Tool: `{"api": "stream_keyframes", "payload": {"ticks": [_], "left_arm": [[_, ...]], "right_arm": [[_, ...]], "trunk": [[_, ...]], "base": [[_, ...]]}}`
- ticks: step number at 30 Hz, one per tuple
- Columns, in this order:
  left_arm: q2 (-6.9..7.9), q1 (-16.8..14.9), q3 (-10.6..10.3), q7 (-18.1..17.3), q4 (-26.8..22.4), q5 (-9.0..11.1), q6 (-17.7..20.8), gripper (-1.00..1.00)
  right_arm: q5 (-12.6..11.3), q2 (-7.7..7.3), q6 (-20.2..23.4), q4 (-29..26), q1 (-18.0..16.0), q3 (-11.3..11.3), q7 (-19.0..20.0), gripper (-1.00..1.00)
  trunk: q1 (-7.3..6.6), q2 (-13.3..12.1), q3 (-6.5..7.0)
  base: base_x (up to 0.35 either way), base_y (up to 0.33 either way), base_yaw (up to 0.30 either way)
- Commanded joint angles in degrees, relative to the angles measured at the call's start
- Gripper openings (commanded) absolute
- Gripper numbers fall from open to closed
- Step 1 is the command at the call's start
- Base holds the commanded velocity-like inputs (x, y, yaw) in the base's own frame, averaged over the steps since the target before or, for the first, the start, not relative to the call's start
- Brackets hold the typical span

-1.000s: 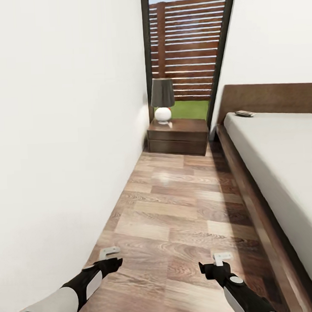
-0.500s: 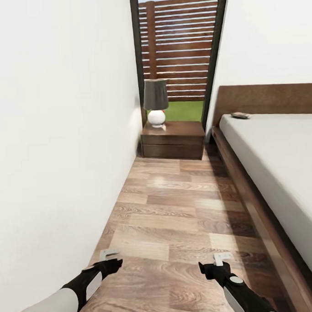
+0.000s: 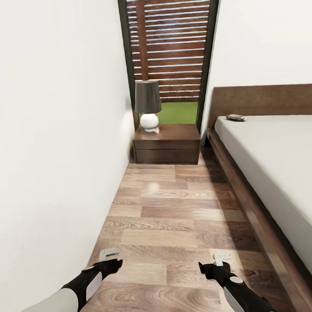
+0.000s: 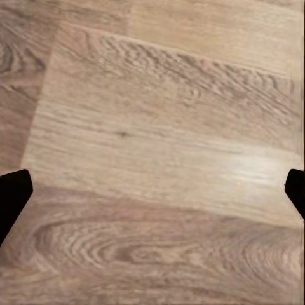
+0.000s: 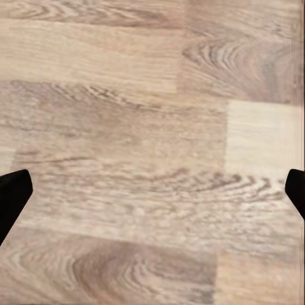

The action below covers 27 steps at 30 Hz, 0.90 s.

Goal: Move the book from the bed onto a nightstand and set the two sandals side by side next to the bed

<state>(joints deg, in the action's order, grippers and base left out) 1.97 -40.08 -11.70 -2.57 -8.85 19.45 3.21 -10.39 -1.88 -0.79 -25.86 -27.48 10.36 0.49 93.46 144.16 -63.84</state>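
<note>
Lying near the headboard, the book (image 3: pixel 236 118) looked tiny, its cover unreadable; bed (image 3: pixel 275 163) cropped; left claw (image 3: pixel 109 254) and right claw (image 3: pixel 221 256) gaped wide.

The room is evenly bright; daylight comes from the window (image 3: pixel 168 50). A pale glare lies on the floor (image 3: pixel 177 205), and a dark shadow runs beside the bed (image 3: pixel 275 168). Both wrist views are slightly blurred.

The small dark book (image 3: pixel 237 118) lies flat on the off-white bed (image 3: pixel 275 159) beside its headboard, near the dark-brown nightstand (image 3: pixel 167 144).
</note>
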Motion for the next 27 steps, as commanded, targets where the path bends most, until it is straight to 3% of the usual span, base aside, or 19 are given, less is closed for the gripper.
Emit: {"api": "stream_keyframes", "payload": {"ticks": [1, 10, 27], "left_arm": [[0.05, 0.0, -0.4, -0.1, -0.1, 0.6, 0.3, 1.00], [0.05, 0.0, -0.4, -0.1, -0.1, 0.6, 0.3, 1.00], [0.05, 0.0, -0.4, -0.1, -0.1, 0.6, 0.3, 1.00]], "right_arm": [[-0.6, -0.05, -0.1, 0.0, 0.0, 0.3, 0.0, 1.00], [-0.6, -0.06, -0.1, 0.0, 0.0, 0.4, 0.0, 1.00], [-0.6, -0.05, -0.2, 0.0, -0.1, 0.4, -0.1, 1.00]], "trunk": [[0.02, 0.0, -0.05], [0.02, 0.0, -0.05], [0.02, 0.0, -0.05]], "base": [[0.330, 0.001, -0.241], [0.330, 0.000, -0.210], [0.330, -0.017, -0.020]]}}
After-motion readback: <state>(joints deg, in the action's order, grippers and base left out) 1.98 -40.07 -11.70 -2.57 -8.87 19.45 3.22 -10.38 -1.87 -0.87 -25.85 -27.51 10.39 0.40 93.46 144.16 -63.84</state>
